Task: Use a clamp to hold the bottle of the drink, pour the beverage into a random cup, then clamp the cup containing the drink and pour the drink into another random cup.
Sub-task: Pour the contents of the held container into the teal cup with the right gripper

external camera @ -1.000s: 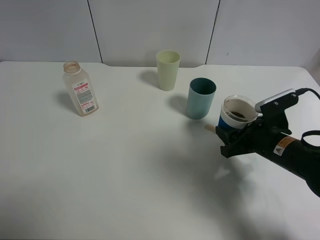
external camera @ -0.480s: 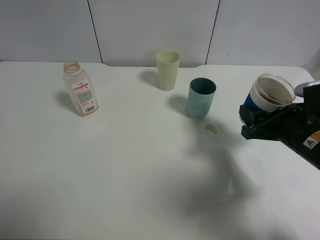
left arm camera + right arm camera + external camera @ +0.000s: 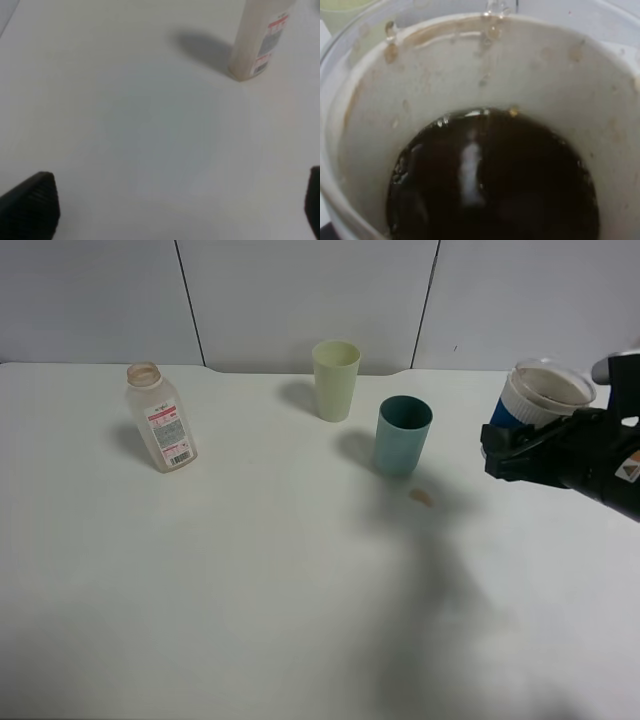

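1. Short clear plastic cup with blue sleeve and white band (image 3: 537, 400): clamped in my right jaws, lifted clear of the white desk (image 3: 250, 590), to the right of the teal plastic cup (image 3: 402, 436). Brown tea-coloured beverage (image 3: 490, 180) lay pooled in its bottom.
2. Small clear flat-sided plastic bottle with pink-red printed label (image 3: 160, 420): stood upright and uncapped at the desk's left, well apart from the cups.
3. Pale green plastic cup (image 3: 335, 380): upright, behind the teal one.
4. Small brown spot (image 3: 423, 496): on the desk, just beside the teal cup.
5. My left jaws: spread wide, holding nothing, high above the desk.
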### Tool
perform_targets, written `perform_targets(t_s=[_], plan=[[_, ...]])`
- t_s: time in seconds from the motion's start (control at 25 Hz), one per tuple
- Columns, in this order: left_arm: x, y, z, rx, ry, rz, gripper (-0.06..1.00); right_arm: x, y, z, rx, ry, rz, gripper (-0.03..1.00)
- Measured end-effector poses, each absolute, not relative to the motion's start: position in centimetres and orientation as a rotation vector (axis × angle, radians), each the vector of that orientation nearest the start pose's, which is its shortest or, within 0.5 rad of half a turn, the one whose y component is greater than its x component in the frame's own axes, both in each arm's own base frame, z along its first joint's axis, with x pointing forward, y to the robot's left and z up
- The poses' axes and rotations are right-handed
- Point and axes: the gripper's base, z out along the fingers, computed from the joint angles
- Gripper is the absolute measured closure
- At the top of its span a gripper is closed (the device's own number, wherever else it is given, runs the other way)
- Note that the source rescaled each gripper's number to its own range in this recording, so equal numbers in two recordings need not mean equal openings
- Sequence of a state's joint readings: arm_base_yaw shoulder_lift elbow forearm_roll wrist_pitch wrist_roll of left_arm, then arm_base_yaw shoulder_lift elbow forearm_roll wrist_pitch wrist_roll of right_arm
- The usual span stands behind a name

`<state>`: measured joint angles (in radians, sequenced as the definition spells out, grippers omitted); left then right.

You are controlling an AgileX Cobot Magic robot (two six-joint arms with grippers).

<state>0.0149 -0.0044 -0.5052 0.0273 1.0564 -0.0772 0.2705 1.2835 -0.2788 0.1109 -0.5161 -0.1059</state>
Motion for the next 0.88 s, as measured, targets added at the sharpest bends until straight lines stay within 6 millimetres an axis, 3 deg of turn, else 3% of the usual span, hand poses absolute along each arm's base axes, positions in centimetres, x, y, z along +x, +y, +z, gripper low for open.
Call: perform_targets(t_s=[0.24, 0.4, 0.88], plan=[[-0.6, 0.2, 27.9, -0.095, 2.028, -0.007, -0.06, 23.6, 4.3, 21.3, -0.297, 2.026, 0.059, 0.97], [-0.6, 0.2, 27.9, -0.095, 2.028, -0.007, -0.06, 24.6, 3.1, 22.5, -0.266, 2.040, 0.035, 0.97], [-0.6, 0.2, 27.9, -0.095, 2.028, -0.007, -0.06, 27.5, 2.1, 23.6, -0.307, 2.115, -0.035, 0.97]])
